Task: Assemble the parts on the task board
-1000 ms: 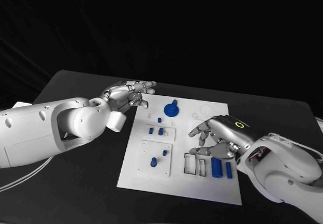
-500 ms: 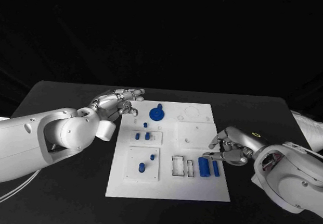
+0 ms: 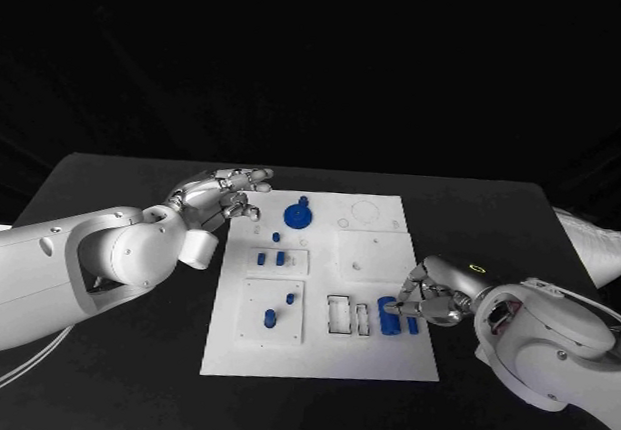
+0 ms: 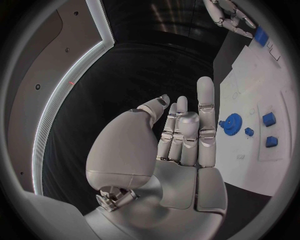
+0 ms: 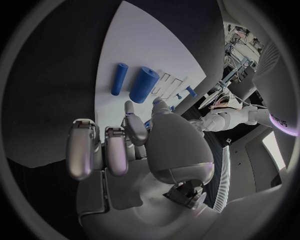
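Meanwhile right hand (image 3: 435, 295) fingers touch thick blue cylinder (image 3: 388, 315) on task board (image 3: 371, 365)

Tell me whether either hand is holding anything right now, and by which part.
Nothing is held. The left hand hovers with its fingers apart beside the task board; the right hand is by the blue cylinders, gripping neither.

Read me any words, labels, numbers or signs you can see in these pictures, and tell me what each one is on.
There is none that can be read. The task board, the blue parts and both hands carry no legible lettering. In the right wrist view a dark mark sits on a white robot in the background, too small and bent to read.
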Robot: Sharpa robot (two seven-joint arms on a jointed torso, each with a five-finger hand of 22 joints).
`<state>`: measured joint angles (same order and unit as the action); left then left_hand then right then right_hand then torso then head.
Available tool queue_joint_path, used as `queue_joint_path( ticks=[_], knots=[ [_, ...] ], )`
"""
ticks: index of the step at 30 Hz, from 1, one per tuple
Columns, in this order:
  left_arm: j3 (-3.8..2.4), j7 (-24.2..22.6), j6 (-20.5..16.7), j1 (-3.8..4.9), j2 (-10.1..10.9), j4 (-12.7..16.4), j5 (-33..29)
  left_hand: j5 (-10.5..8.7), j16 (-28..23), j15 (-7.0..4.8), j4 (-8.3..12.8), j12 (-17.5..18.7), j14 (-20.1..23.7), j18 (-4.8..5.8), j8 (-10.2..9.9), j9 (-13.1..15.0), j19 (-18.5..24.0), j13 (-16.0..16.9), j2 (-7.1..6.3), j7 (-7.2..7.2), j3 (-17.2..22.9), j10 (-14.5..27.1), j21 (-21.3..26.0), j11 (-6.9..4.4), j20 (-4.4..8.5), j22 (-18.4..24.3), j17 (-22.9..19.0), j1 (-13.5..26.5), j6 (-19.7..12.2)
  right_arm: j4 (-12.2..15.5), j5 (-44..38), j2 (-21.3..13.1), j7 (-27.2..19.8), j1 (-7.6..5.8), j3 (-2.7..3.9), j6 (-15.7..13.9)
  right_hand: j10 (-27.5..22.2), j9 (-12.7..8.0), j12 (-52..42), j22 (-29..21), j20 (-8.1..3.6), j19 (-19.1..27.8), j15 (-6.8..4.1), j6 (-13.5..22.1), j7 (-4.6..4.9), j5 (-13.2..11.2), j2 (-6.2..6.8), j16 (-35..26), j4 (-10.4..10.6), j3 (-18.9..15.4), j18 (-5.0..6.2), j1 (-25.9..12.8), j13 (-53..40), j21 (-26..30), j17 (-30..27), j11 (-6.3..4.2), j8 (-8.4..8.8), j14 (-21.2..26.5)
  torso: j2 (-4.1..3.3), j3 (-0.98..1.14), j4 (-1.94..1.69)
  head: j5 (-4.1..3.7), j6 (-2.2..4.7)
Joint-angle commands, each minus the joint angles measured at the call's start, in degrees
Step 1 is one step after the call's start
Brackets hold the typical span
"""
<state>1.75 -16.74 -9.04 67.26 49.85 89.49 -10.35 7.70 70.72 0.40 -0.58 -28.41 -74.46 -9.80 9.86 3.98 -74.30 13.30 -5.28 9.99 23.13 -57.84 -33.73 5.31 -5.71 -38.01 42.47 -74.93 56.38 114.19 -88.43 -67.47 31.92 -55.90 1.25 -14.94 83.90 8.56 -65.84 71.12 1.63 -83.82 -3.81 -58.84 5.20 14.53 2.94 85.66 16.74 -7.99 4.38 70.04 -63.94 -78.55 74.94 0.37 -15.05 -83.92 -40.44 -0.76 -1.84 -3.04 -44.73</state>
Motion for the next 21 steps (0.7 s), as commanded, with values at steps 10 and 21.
queue_joint_path(
  ticks=[10,21],
  knots=[
    [-0.03,-0.51,0.91,-0.01,0.26,0.26,0.20,0.25,0.01,0.07,0.15,-0.39,0.43,-0.57,0.25,0.02,0.02,0.05,0.33,0.03,0.25,0.20,0.34,-0.01,-0.29,0.07,-0.05,-0.28,-0.45,-1.88,-3.02,2.45,1.61,1.33,-0.03,4.29,1.54,0.37,-15.33,0.21,0.33,-0.87,-0.01,0.13,-0.19,0.51,-0.65,0.45,-0.23,-0.40,-0.63,0.25,-16.31,-0.48,7.41,-0.04,-0.86,-4.77,-0.04,-0.07,-0.04,0.32,-0.51],
    [-0.03,-0.52,0.93,-0.01,0.53,0.31,0.20,0.25,0.01,0.07,0.15,-0.39,0.43,-0.57,0.25,0.02,0.02,0.05,0.33,0.03,0.25,0.20,0.34,-0.01,-0.29,0.07,-0.05,-0.28,-0.45,-3.91,-4.29,4.79,1.90,2.58,-0.02,5.55,1.29,1.20,-14.90,0.43,0.31,-0.77,-0.04,0.40,-0.23,1.33,-1.69,0.56,-1.05,-0.09,-0.64,3.43,-16.32,-0.61,7.57,-0.09,-2.00,-4.74,-0.02,-0.09,-0.01,0.60,-0.68]
  ],
)
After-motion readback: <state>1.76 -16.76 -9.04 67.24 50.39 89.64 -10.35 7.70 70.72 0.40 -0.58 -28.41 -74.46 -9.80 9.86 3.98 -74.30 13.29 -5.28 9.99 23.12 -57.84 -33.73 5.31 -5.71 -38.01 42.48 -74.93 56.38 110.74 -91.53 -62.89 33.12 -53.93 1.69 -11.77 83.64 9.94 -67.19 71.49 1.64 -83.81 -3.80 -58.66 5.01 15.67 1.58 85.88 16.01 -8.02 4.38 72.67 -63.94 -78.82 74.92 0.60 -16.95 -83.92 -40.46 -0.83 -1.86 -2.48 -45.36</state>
